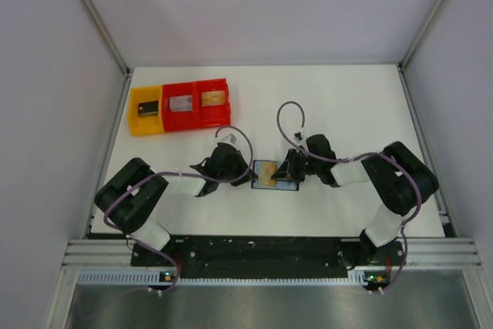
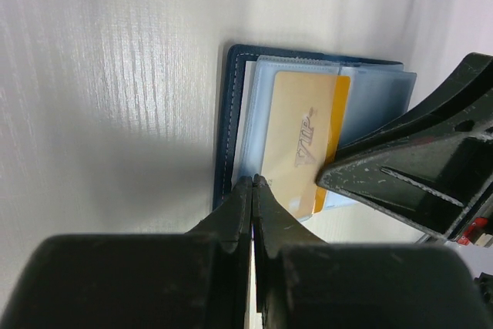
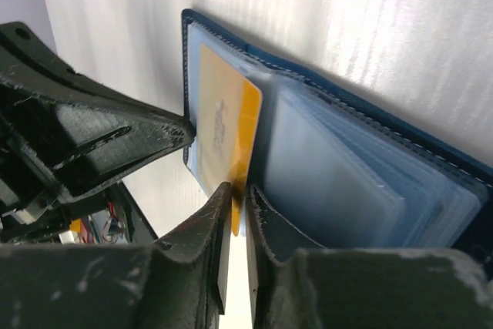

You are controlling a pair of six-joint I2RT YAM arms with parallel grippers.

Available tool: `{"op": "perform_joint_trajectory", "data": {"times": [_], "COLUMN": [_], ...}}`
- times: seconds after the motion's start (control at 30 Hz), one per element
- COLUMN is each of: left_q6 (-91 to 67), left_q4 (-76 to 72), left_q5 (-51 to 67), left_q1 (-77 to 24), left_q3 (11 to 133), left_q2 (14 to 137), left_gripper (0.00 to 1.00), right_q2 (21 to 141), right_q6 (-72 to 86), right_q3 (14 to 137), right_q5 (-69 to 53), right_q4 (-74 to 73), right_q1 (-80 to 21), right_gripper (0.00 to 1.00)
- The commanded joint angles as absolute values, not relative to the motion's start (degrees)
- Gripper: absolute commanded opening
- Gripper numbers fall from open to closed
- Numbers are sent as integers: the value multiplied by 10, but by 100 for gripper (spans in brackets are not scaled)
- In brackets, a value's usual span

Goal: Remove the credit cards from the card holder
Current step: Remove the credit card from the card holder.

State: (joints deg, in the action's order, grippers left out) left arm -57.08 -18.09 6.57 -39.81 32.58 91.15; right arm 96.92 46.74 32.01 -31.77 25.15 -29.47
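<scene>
Grippers from both arms meet over the card holder (image 1: 266, 169), which lies open on the table (image 1: 347, 105) at the centre of the top view and is only partly covered by them. In the left wrist view its navy edge and cloudy clear sleeves fill the upper centre, and a gold card (image 2: 300, 140) marked VIP sticks partway out of one sleeve. The left gripper (image 2: 253, 182) is closed, tips together at the holder's near edge; contact is hard to judge. In the right wrist view the right gripper (image 3: 239, 190) has its jaws slightly parted, the card's lower corner in the gap. The frame's right edge cuts off the holder. At the upper left of the top view sit two red bins (image 1: 195, 117) and a yellow bin (image 1: 145, 125), their contents too small to make out.
</scene>
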Motion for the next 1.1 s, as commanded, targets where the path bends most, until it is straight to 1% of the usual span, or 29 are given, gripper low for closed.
{"op": "perform_joint_trajectory", "data": {"times": [0.0,0.07,0.5,0.63,0.67,0.77,0.87,0.93,1.0,1.07], "left_q6": [-555,-556,-562,-565,-567,-568,-566,-565,-568,-574], "left_q4": [-98,-98,-103,-111,-112,-113,-113,-116,-127,-147], "left_q5": [51,48,47,42,40,33,31,36,46,54], "left_q1": [-400,-400,-398,-399,-398,-400,-399,-400,-402,-404], "left_q3": [299,297,294,284,280,276,276,276,273,267], "left_q2": [917,917,908,871,852,798,749,722,697,671], "left_gripper": [0,0,0,0,1,8,18,28,43,55], "right_q2": [984,978,883,841,823,777,737,712,692,672], "right_q6": [467,468,448,468,475,495,514,534,561,589], "right_q3": [326,317,258,240,237,228,222,217,207,197], "right_q5": [-292,-297,-309,-308,-307,-305,-299,-300,-301,-296], "right_q4": [276,282,232,237,243,250,256,274,305,340], "right_q1": [-287,-282,-241,-240,-240,-240,-240,-241,-240,-241], "right_gripper": [6,0,0,0,0,0,0,0,0,0]}}
